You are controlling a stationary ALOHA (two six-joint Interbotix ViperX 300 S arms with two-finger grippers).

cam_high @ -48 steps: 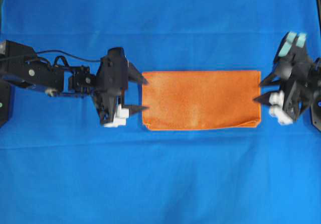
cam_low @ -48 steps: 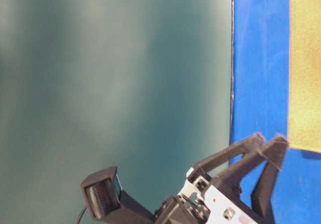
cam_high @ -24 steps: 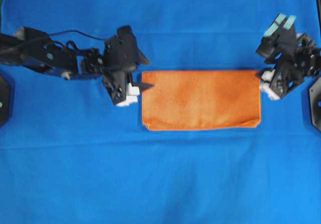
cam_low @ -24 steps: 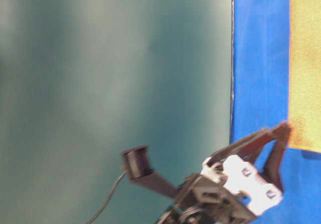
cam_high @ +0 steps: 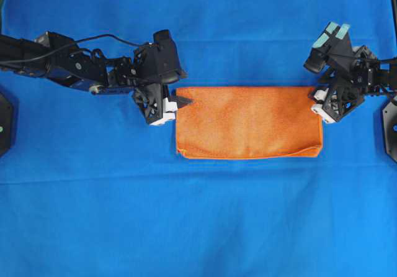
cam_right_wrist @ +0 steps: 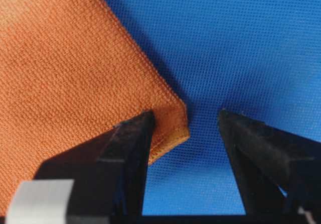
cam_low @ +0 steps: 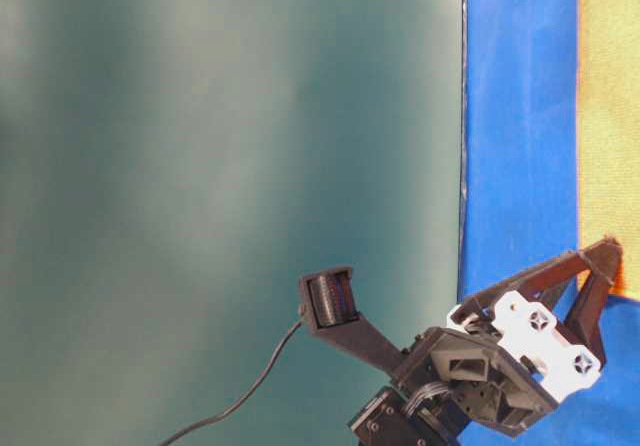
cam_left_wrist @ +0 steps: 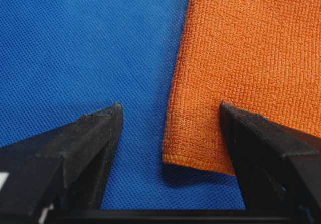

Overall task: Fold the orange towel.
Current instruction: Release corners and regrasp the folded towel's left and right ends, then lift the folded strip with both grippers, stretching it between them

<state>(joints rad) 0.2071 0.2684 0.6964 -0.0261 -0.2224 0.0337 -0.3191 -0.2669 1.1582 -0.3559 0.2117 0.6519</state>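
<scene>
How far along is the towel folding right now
Done: the orange towel already lies as a long rectangle, with doubled layers showing along its near edge, so one fold looks made. In hand: the left gripper and right gripper each straddle a far corner with jaws open, one finger over the cloth, nothing pinched yet. Left: closing on both corners and making the next fold.

No readable text anywhere. No labels, brands, numbers or signs on my arms, my wrist cameras or cloth under me. Nothing legible in any view.
</scene>
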